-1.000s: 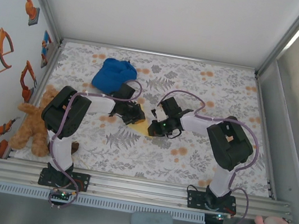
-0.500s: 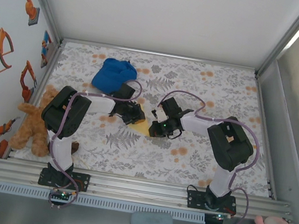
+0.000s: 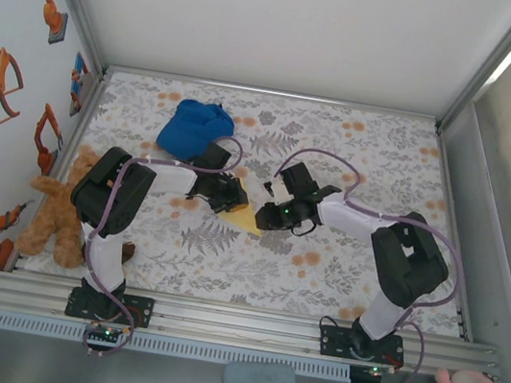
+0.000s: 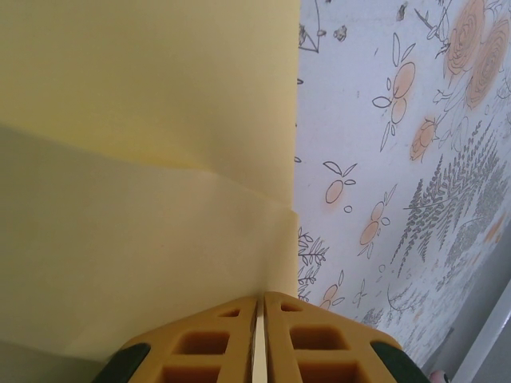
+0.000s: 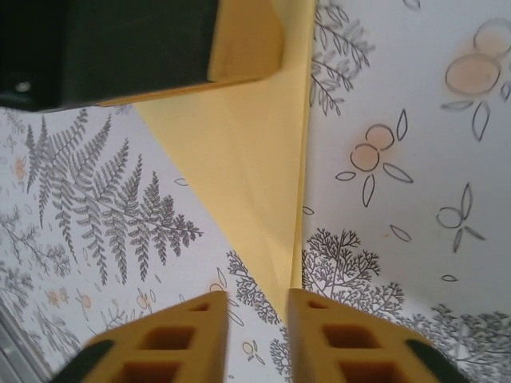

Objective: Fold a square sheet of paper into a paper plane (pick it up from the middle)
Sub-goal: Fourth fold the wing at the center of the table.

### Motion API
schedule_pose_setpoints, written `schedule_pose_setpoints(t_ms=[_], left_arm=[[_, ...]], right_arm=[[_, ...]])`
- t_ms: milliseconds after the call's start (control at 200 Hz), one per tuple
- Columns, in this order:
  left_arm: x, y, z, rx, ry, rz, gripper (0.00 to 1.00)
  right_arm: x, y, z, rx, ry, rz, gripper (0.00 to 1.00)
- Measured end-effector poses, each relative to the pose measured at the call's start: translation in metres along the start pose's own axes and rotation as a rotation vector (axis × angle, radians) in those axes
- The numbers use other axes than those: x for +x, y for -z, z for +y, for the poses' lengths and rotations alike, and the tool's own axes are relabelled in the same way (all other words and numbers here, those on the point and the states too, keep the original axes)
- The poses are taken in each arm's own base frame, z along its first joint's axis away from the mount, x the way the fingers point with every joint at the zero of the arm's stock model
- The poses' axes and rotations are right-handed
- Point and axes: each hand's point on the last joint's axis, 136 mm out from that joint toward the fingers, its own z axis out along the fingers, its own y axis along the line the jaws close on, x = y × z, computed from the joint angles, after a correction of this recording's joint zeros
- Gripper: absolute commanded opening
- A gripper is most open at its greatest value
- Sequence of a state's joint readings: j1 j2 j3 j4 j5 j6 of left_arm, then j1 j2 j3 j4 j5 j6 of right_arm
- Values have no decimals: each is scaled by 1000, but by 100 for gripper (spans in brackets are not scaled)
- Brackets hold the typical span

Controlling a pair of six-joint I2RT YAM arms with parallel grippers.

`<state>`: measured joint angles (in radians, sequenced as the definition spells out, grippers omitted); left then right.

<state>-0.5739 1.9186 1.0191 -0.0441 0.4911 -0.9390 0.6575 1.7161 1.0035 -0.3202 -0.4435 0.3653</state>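
Bottom edge of the left wrist view: shows the left gripper (image 4: 261, 302) pressed together on the yellow paper (image 4: 144, 199), with a thin edge of the sheet pinched in the slit between the two pads. Bottom edge of the right wrist view: shows the right gripper (image 5: 258, 299) with jaws apart, flanking the pointed tip of the same paper without visibly pressing on it. Above that, reveals a long straight crease running up the frame and a layered, triangular flap. From overhead, places the paper just left of centre, between the two grippers, over the floral tablecloth (image 3: 359, 150); cannot tell whether lifted or resting. Judged very light and thin, limp across the open flaps, stiffer along the doubled fold, and easily dented at the tip. Likely to slide on the cloth or spring open once released. Best taken on the central fold near mid-length, squarely and gently, not at the point or a loose flap. Farther back, upper left of the cloth, shows the blue cap (image 3: 193, 126), well apart from the paper.
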Motion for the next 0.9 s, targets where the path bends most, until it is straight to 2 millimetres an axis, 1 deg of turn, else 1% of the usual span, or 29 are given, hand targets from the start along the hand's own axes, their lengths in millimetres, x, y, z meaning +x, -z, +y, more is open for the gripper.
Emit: schedule_pose_setpoints(t_ms=[110,200,275,381,521,686,901], left_arm=[[0,0,0,0,0,0,14],[0,0,0,0,0,0,14],[0,0,0,0,0,0,14],[0,0,0,0,0,1,14],[0,0,0,0,0,1,14],[0,0,0,0,0,1,14],[0,0,0,-1,0,1,14]], right_arm=[[3,-2,-6,25,-6,13,38],[10,-7,-11,38,-16,42,39],[16,-12,-14,45,-17,70,38],[25,-20,-16,51,-18,110,34],[23,-23,-16,47,-19,117,27],[23,-24,-17,47,-28,123,21],[22,-26,-16,44,-38,127,20]])
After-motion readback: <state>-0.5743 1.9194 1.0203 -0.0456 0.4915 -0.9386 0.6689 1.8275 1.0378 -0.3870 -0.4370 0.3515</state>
